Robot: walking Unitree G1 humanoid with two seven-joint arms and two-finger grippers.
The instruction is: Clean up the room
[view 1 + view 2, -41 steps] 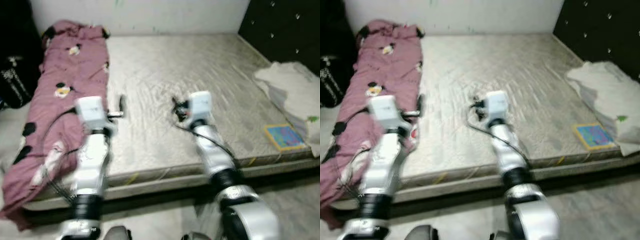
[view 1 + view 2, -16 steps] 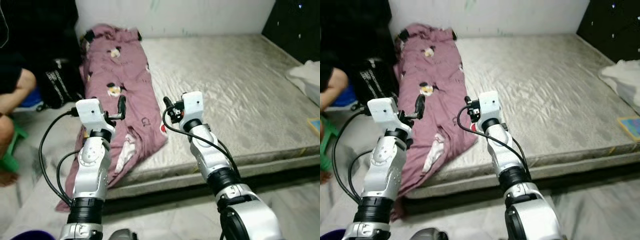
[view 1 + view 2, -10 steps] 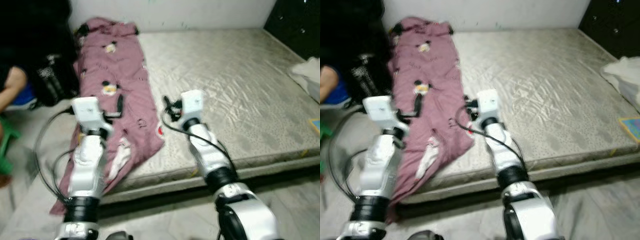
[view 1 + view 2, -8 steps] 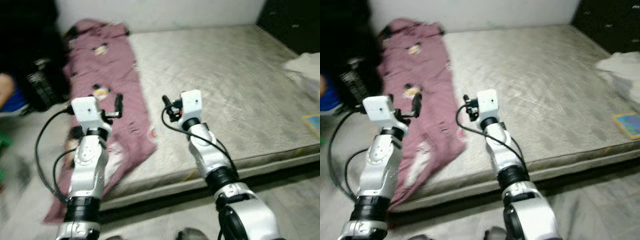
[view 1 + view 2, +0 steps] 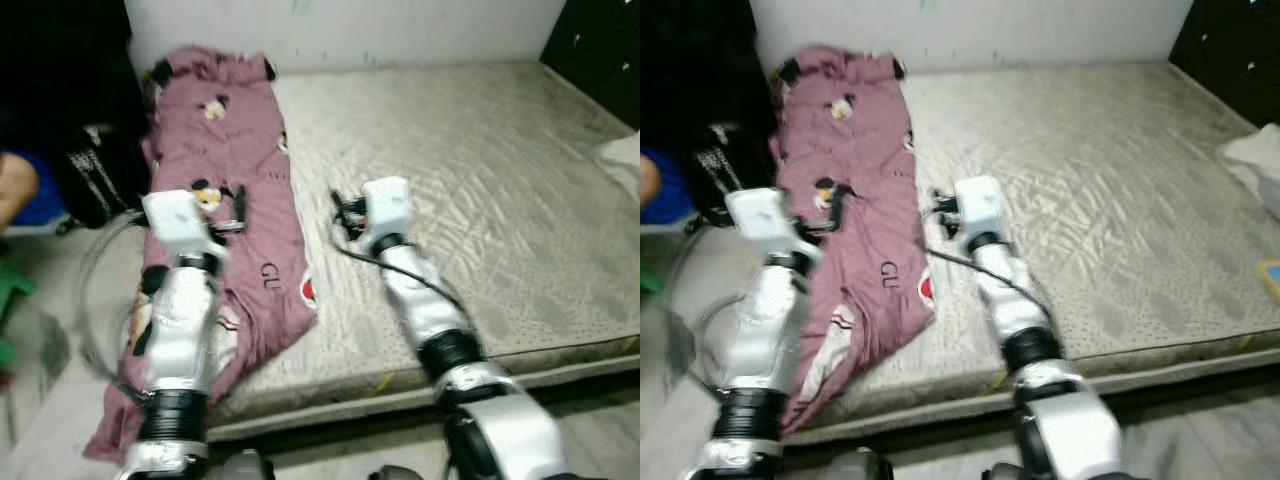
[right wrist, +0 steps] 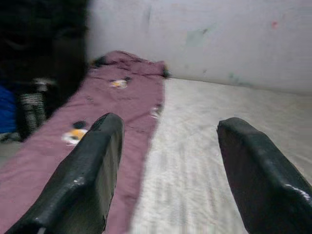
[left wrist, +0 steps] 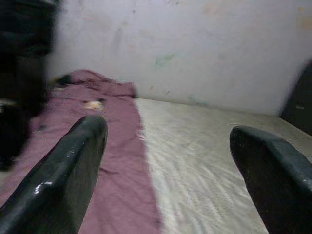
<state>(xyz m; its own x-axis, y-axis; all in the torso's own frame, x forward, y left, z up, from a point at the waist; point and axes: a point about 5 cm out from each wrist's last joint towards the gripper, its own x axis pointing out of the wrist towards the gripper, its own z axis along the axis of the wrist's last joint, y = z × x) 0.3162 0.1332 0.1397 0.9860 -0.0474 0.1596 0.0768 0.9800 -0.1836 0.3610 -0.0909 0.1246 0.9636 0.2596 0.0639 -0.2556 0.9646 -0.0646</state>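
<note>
Claws point(image 7: 165, 165) point(image 6: 168, 170) agape, rumpled blanket point(image 5: 225, 160)

A black bag point(image 5: 95, 175) stands on the floor beside the mattress point(image 5: 470, 190), below a white wall point(image 5: 400, 30).

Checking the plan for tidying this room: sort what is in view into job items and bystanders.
Part of the job:
- pink blanket, lying along the mattress's left edge and hanging over it
- left end effector, open, above the blanket
- right end effector, open, over the mattress

Just lying about:
- black bag on the floor beside the bed
- white cloth at the mattress's right edge
</note>
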